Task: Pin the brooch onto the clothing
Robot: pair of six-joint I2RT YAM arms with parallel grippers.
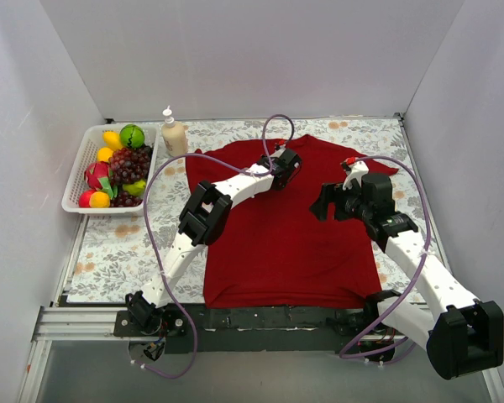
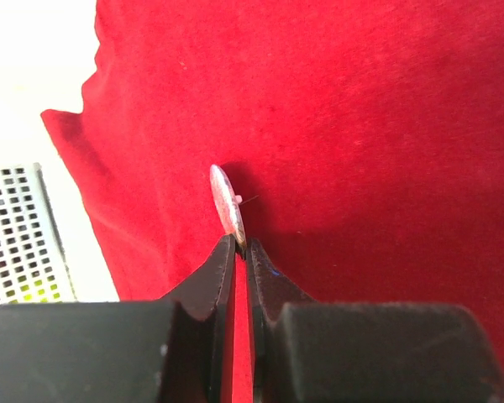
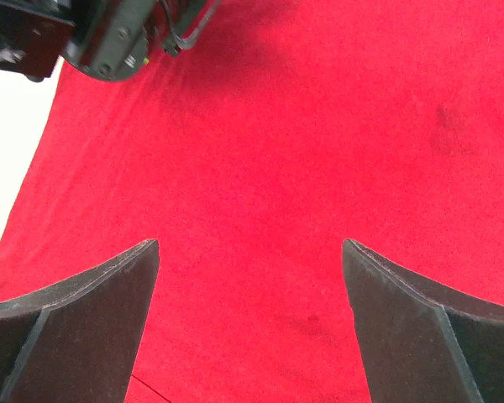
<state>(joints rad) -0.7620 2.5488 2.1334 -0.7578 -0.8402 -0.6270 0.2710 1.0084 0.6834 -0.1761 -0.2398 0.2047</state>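
- left gripper [image 2: 242, 248] clenched on the lower rim of the brooch [image 2: 228, 201], held edge-on over the upper chest of the shirt [image 2: 361, 126];
- right gripper [image 3: 250, 245] spread wide, empty, over the shirt;
- brooch looks tiny, stiff, slippery; rim grip suits it; shirt soft, may bunch.

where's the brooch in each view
top external: too small to see; the left gripper that holds it is over the upper middle of the shirt
left wrist: brooch left of centre, edge-on, pinched in shut fingertips
right wrist: not in it
shared landmark: the red shirt, in all three
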